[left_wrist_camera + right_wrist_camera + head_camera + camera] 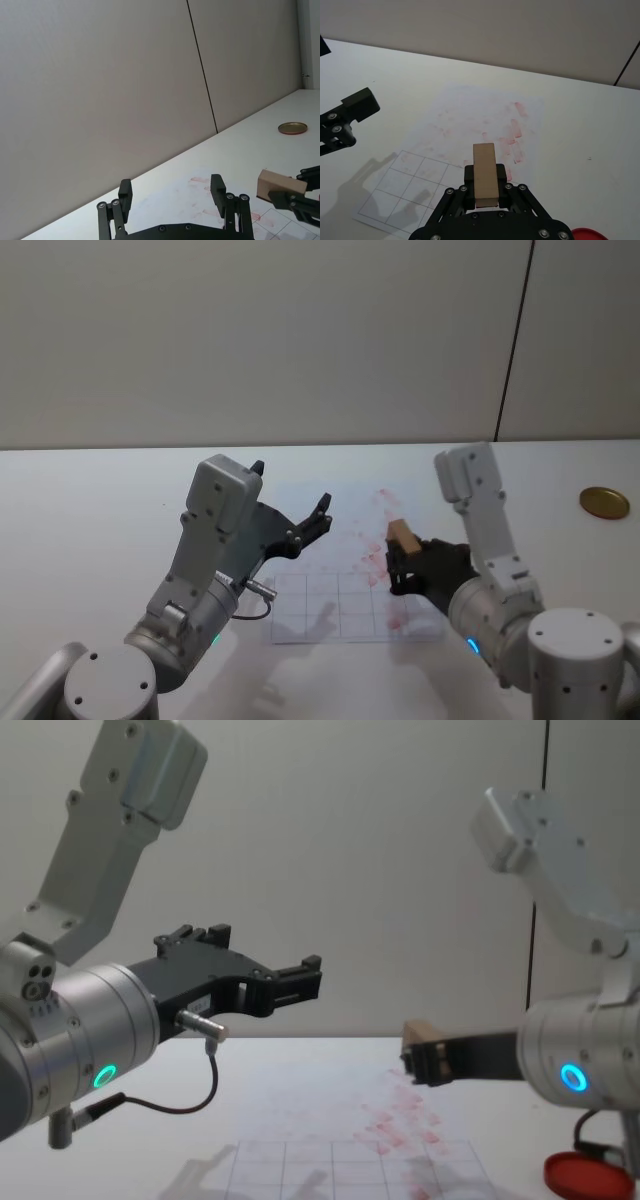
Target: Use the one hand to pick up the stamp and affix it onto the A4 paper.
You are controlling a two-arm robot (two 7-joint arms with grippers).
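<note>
- the right gripper (400, 562), on the arm with the blue-lit ring, hangs above the right part of the a4 paper (330, 540); its jaws are closed onto the stamp (403, 535), a light tan wooden block that sticks out past the fingertips
- in the right wrist view the stamp (485, 172) sits clamped between the two black fingers (500, 173), its long side pointing out over the a4 paper (465, 150)
- in the chest view the stamp (422, 1032) is clear of the sheet, held in the air above the red smudges; the right gripper (425, 1065) reaches in from the right
- the a4 paper lies flat on the white bench (100, 500), between the two arms; red ink marks crowd its far right part, faint grid lines cover its near part
- the left gripper (292, 510), on the arm with the green-lit ring, hovers over the left edge of the sheet; its fingers are spread wide with nothing between them
- a round golden disc (604, 503) lies on the bench far to the right, well apart from the paper
- a red ink pad (588, 1175) sits near the right arm, on the near right of the bench
</note>
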